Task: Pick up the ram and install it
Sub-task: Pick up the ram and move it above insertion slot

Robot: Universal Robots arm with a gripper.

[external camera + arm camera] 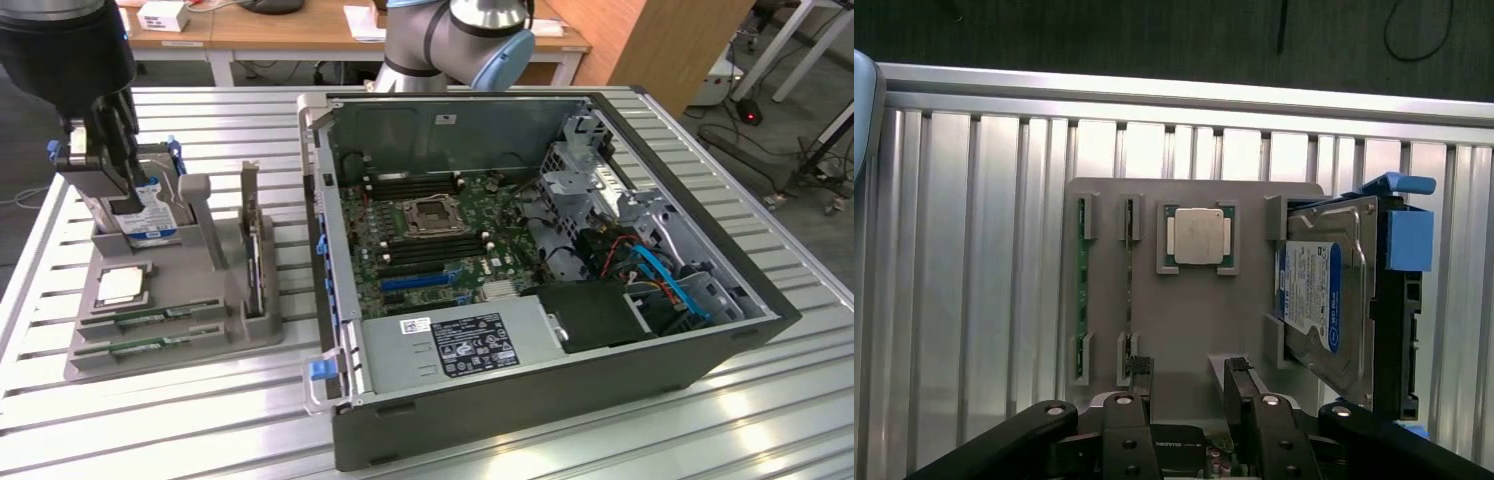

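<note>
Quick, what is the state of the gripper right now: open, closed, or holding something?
Gripper: open, holding nothing, above the grey holder.

- a grey holder [1194,330] lies on a slatted aluminium table [974,250].
- one green ram stick [1082,290] sits in a slot along the holder's outer edge; a second ram stick [1129,290] sits in the slot just beside it, parallel.
- a square silver processor chip [1198,237] rests in a pocket between the sticks and the hard drive [1319,300].
- the hard drive, silver with a blue label, stands tilted, with a blue-and-black caddy [1407,250] against it.
- the gripper [1189,385] hangs over the holder, jaws apart with nothing between them; both fingers are clear of the ram sticks.
</note>
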